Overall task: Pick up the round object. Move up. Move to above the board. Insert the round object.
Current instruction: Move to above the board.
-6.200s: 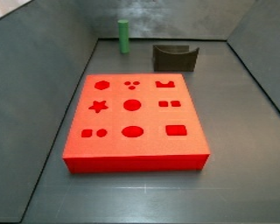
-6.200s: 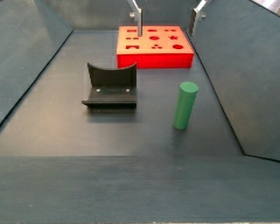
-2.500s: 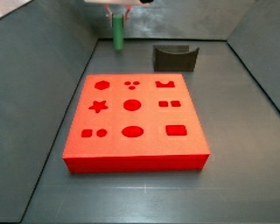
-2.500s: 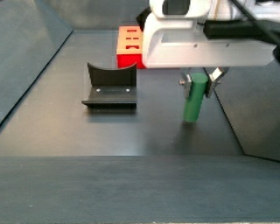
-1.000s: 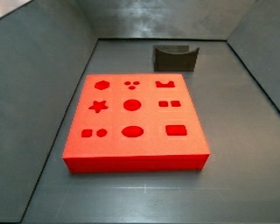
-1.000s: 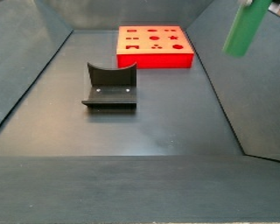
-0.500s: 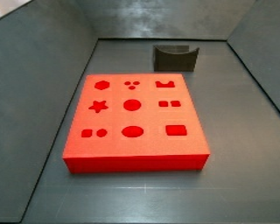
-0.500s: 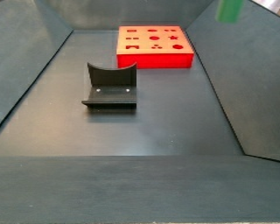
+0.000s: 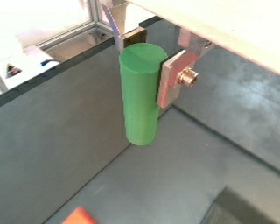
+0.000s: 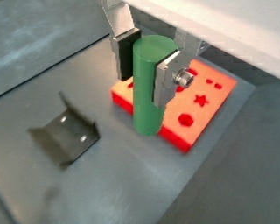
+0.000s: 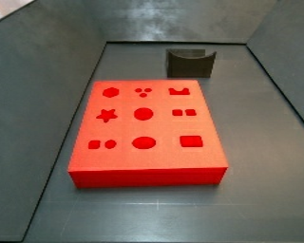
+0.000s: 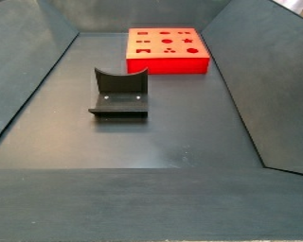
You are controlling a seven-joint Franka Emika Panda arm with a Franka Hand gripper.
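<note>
Gripping the round object [image 10: 150,83], the pincer [image 10: 150,63] hangs above board [image 10: 203,103] and fixture [image 10: 63,136].

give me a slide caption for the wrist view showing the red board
Gripper holds slim green cylindrical peg upright above flat red board beside dark grey notched block.

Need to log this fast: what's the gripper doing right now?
Gripper: shut on the green peg, held upright high above the floor, out of both side views.

Round object [image 10: 150,83] hides part of the board [image 10: 206,101].
</note>
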